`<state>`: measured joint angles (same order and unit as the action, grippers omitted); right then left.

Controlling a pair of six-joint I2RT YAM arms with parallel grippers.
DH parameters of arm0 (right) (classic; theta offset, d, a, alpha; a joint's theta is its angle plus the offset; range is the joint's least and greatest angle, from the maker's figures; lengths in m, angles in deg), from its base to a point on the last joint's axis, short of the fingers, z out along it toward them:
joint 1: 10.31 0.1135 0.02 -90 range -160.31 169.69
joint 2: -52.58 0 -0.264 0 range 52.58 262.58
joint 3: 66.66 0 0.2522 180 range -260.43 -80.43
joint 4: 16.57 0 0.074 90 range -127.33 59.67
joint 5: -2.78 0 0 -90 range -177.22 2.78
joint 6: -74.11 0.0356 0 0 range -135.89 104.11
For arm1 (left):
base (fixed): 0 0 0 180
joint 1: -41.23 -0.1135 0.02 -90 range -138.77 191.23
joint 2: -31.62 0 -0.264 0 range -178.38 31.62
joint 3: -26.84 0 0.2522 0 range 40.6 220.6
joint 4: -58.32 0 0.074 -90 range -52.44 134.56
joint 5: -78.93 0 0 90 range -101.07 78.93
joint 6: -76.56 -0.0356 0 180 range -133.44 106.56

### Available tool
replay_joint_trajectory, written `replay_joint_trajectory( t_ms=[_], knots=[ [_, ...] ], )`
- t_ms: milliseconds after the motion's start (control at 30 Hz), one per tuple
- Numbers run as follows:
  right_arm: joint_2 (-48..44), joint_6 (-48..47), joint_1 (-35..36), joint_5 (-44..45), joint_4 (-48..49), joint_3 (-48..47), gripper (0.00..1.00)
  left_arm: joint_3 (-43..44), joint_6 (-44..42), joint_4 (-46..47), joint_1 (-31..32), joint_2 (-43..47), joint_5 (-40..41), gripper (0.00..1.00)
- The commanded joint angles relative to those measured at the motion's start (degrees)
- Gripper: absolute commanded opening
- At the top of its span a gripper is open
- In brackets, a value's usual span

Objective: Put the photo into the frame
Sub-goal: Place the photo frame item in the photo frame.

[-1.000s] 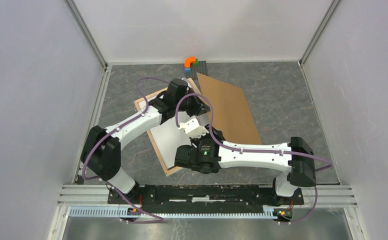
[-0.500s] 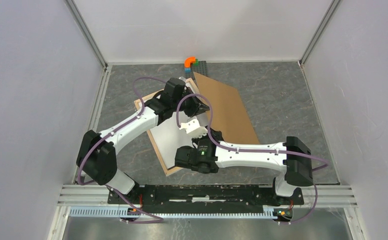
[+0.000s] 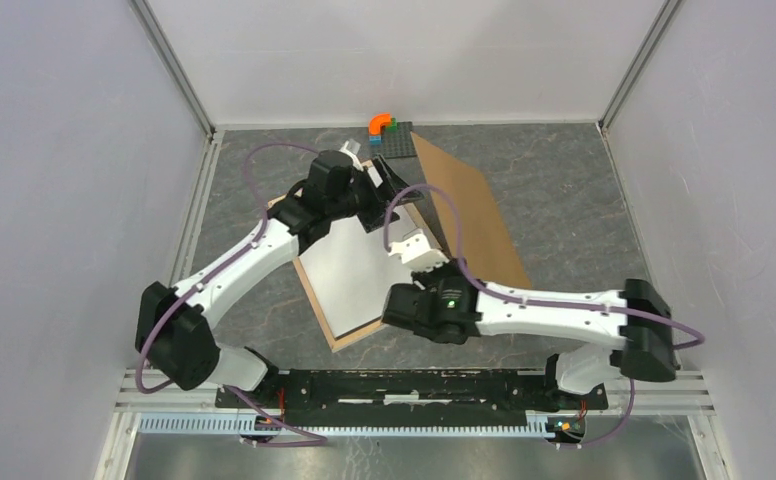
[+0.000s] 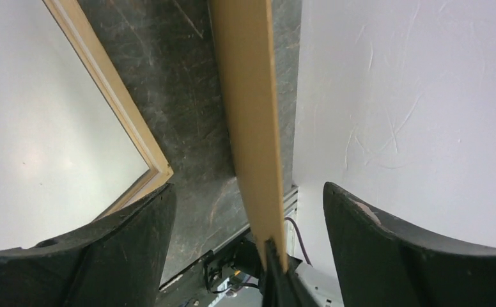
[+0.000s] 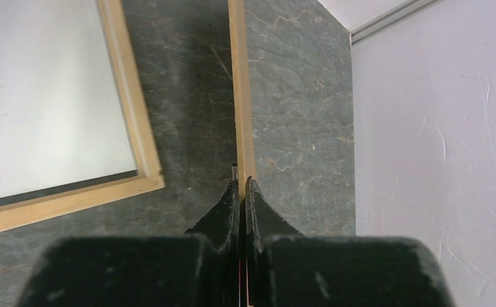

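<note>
The frame (image 3: 316,290) of pale wood lies flat on the table, its inside whitish; it also shows as the frame (image 5: 130,128) and the frame (image 4: 108,83). The photo's printed side is hidden in every view. A plain brown backing board (image 3: 474,215) stands tilted up on edge, right of the frame. My right gripper (image 5: 241,182) is shut on the board's (image 5: 240,96) thin near edge, and the right gripper (image 3: 416,232) sits by the frame's right rail. My left gripper (image 4: 248,256) is open; the board (image 4: 252,115) passes between its wide-apart fingers (image 4: 124,249), touching neither. From above, the left gripper (image 3: 389,180) is at the board's far end.
Coloured toy bricks (image 3: 380,124) rest on a dark baseplate (image 3: 401,143) against the back wall. White enclosure walls close in on both sides. A metal rail (image 3: 414,385) runs along the near edge by the arm bases.
My left gripper opened and let go of the board, rising a little. My right gripper shut on the board, which now stands steeper and farther right.
</note>
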<state>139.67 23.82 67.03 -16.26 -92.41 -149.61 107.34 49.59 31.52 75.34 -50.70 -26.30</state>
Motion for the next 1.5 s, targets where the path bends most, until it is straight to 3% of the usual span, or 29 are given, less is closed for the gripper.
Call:
replay_joint_trajectory(
  t_ms=[0, 133, 267, 600, 800, 933, 1167, 1467],
  knots=[
    [-11.1, -6.8, -3.7, 2.8, 11.4, 4.6, 0.00, 2.7, -11.9, -2.5, -2.7, 6.4, -0.5, 0.91],
    [-22.4, -19.6, -8.1, -0.4, 22.6, 8.8, 0.00, 4.3, -19.8, -8.1, -5.5, 13.4, 3.8, 0.94],
    [-30.8, -28.5, -13.5, -7.7, 31.2, 9.5, 0.00, 6.7, -27.6, -14.0, -6.0, 20.9, 14.5, 0.97],
    [-30.2, -35.1, -22.7, -22.4, 36.1, -5.3, 0.00, 9.5, -39.8, -17.9, -6.2, 31.5, 28.7, 1.00],
    [-22.2, -29.3, -27.7, -41.9, 37.4, -15.0, 0.00, 9.1, -45.0, -18.1, -6.2, 33.6, 33.8, 1.00],
    [-18.8, -21.5, -34.0, -60.7, 42.8, -14.9, 0.00, 7.3, -47.9, -17.3, -6.1, 34.4, 37.0, 1.00],
    [-17.3, -2.6, -43.5, -85.5, 64.9, 2.5, 0.00, -0.3, -49.3, -12.3, -6.0, 38.2, 39.5, 1.00],
    [-14.6, 17.2, -49.3, -98.0, 91.2, 23.5, 0.00, -4.8, -50.1, -9.3, -6.0, 37.6, 40.3, 1.00]
  ],
)
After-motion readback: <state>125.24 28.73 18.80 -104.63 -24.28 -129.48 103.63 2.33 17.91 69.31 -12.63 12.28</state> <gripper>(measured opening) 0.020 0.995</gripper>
